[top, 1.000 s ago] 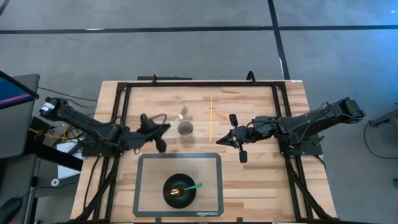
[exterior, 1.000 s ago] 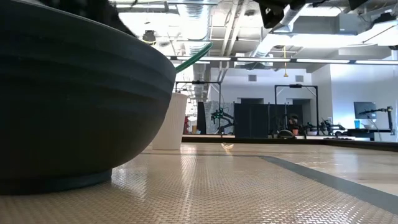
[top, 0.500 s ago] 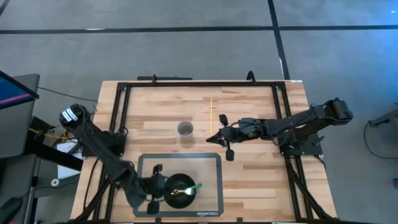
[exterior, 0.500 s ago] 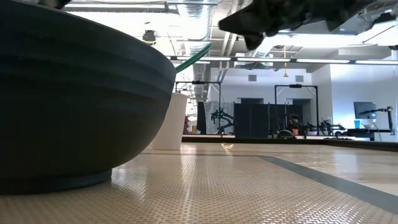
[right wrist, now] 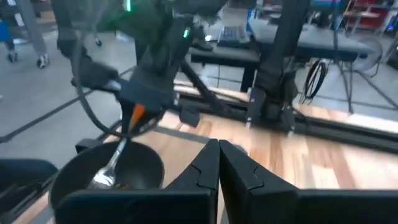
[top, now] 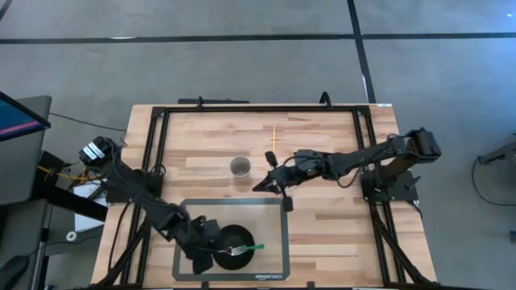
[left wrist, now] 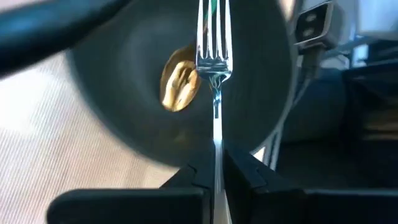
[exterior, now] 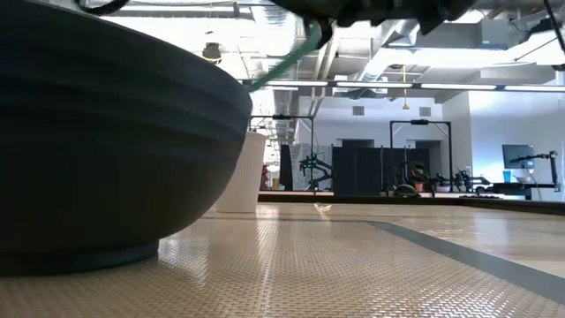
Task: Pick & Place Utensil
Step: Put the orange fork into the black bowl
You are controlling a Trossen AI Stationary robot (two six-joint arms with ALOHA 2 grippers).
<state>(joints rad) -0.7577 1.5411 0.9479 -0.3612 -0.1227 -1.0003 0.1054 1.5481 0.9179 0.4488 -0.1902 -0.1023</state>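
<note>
Landmark: black bowl (top: pixel 230 240), standing on the grey tray (top: pixel 278 208) at the near edge of the wooden table (top: pixel 339 234).

Item 1. Left gripper (top: pixel 216 251): at the bowl's rim, on the side nearest the left arm. The fingers (left wrist: pixel 239 171) are pressed together on the handle of a metal fork (left wrist: pixel 214 56); in the left wrist view the handle runs straight out from between them and the tines hang over the bowl's inside.

Item 2. Fork, as seen from above (top: pixel 236 250): lies across the bowl's opening, tines toward the middle, pinched at the handle end.

Item 3. Green utensil (top: pixel 255 246): its end sticks out over the bowl's rim on the side away from the left gripper. In the low view it rises slantwise above the rim (exterior: pixel 281 71).

Item 4. Gold-coloured spoon head (left wrist: pixel 179 84): inside the bowl, just beside the fork's tines.

Item 5. Right gripper (top: pixel 262 184): beyond the bowl, above the tray's far edge. Its two fingers (right wrist: pixel 205 168) are closed against each other with nothing between them.

Item 6. White cup (top: pixel 240 167): on the bare table beyond the tray, well apart from the bowl; upright in the low view (exterior: pixel 240 172).

Item 7. Thin yellow stick (top: pixel 274 138): on the table farther from the bowl than the cup, partly hidden by the right arm.
</note>
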